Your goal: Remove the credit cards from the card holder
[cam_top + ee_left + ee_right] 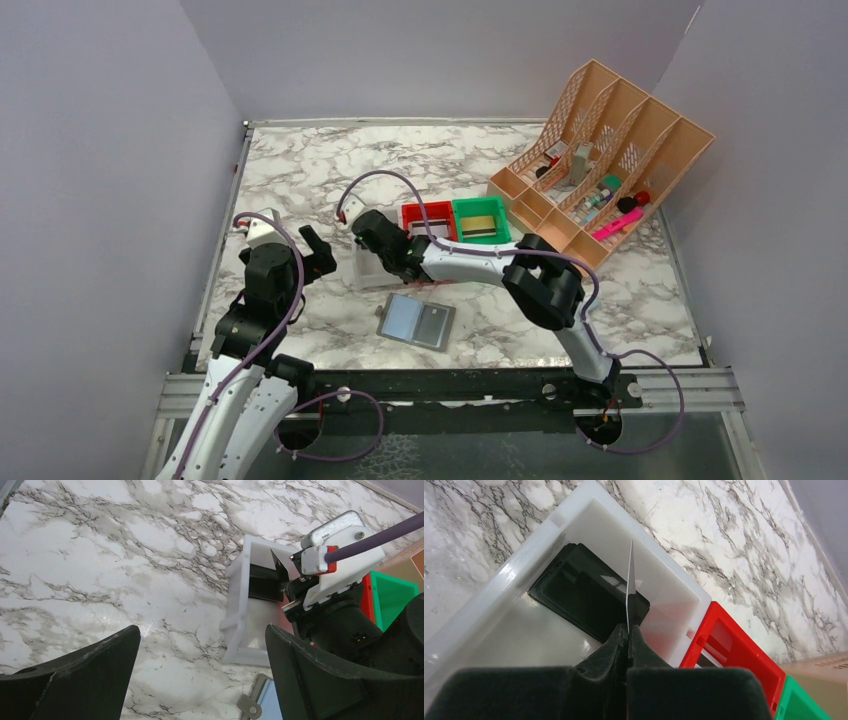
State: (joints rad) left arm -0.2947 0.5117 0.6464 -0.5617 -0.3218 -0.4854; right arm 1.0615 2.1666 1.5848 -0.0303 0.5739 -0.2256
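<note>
The card holder point(416, 320) lies open on the marble table, one pale blue and one grey panel up; its corner shows in the left wrist view point(260, 705). My right gripper point(628, 629) is shut on a thin credit card point(629, 585), seen edge-on, held over the white bin point(524, 565). Black credit cards point(584, 597) lie stacked in that bin, also seen in the left wrist view point(262, 582). My left gripper point(202, 650) is open and empty, just left of the white bin point(240, 605) and above the bare table. In the top view the right gripper point(372, 235) covers the bin.
A red bin point(428, 220) and a green bin point(481, 220) stand side by side right of the white bin. A tan multi-slot organiser point(600, 160) with small items stands at the back right. Grey walls enclose the table.
</note>
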